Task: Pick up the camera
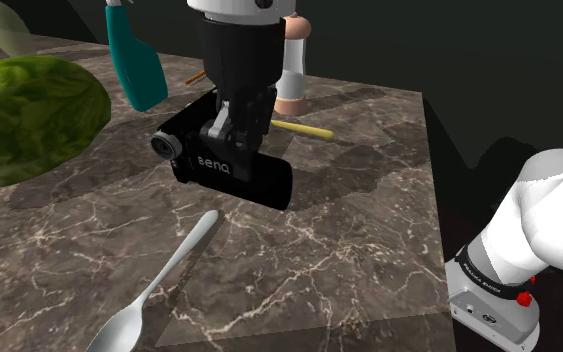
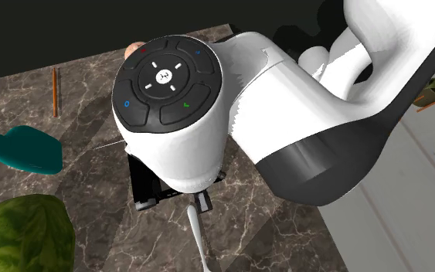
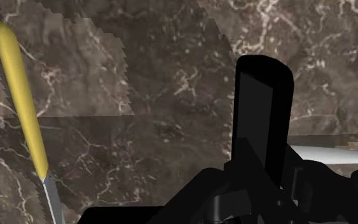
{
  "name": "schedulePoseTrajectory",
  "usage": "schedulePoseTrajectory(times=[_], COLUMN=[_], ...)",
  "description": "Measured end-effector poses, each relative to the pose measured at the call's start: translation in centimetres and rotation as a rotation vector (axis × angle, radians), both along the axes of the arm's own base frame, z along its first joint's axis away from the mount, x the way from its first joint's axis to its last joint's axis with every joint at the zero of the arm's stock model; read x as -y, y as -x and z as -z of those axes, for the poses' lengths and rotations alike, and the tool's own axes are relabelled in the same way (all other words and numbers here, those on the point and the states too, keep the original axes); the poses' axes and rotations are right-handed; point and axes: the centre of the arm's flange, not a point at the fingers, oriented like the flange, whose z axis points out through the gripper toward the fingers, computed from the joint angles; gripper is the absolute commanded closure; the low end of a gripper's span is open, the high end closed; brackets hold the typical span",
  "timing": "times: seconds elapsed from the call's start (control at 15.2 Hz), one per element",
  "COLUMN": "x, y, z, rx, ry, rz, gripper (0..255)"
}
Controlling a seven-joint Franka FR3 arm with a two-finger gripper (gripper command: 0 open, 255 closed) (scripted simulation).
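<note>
The camera [image 1: 231, 168] is a black camcorder with a round lens at its end and white lettering on its side, lying lengthwise over the dark marble counter [image 1: 349, 250]. My black gripper [image 1: 235, 122] comes straight down onto its top and is shut on it. A shadow lies on the marble beside it; I cannot tell whether it touches the counter. In the wrist view the camera's black body [image 3: 263, 108] stands up between my fingers. From the second exterior view the arm's wrist covers most of it, and a black corner of the camera [image 2: 141, 188] pokes out below.
A grey spoon [image 1: 159, 290] lies just in front of the camera. A yellow-handled knife [image 1: 305, 129] lies behind it, next to a white and peach shaker [image 1: 291, 70]. A teal bottle [image 1: 134, 60] and a green lettuce [image 1: 24, 115] stand at the left. The counter's edge [image 1: 431, 210] drops off at the right.
</note>
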Motion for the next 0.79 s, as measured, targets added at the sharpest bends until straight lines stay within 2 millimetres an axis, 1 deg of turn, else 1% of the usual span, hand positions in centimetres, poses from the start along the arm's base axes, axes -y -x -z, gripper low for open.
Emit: schedulePoseTrajectory(times=[0.46, 0.59, 0.79], x=[0.0, 0.0, -0.1], y=[0.0, 0.0, 0.0], z=[-0.1, -0.6, -2.2], rx=[0.001, 0.000, -0.001], ry=[0.000, 0.000, 0.000], rz=[-0.001, 0.000, 0.000], gripper=[255, 255, 255])
